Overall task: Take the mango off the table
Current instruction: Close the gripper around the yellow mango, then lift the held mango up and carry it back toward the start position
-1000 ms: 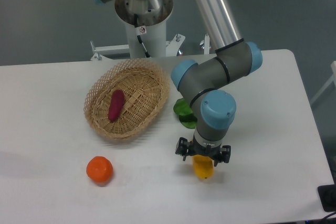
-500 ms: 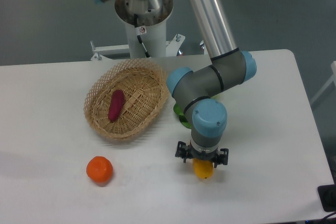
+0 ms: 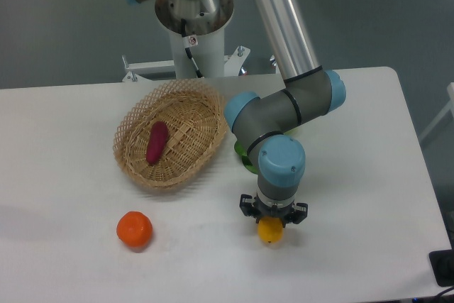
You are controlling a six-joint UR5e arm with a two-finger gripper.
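Yellow-orange and smooth, the elongated mango (image 3: pixel 269 231) is seen near the front edge of the large white table (image 3: pixel 369 175), only its upper end hidden beneath the black two-finger gripper (image 3: pixel 272 216). The jaws are set down around its upper part, but whether they are clamped on it cannot be told. The approach is judged done; a firm grasp and the lift are left. A round orange fruit (image 3: pixel 135 230) lies toward the front left, well apart from a woven wicker basket (image 3: pixel 174 135) holding a purple-red sweet potato (image 3: pixel 157 142)

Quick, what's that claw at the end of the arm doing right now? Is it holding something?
Gripper: down over the mango on the table, fingers on either side of it; whether it is clamped shut cannot be told.
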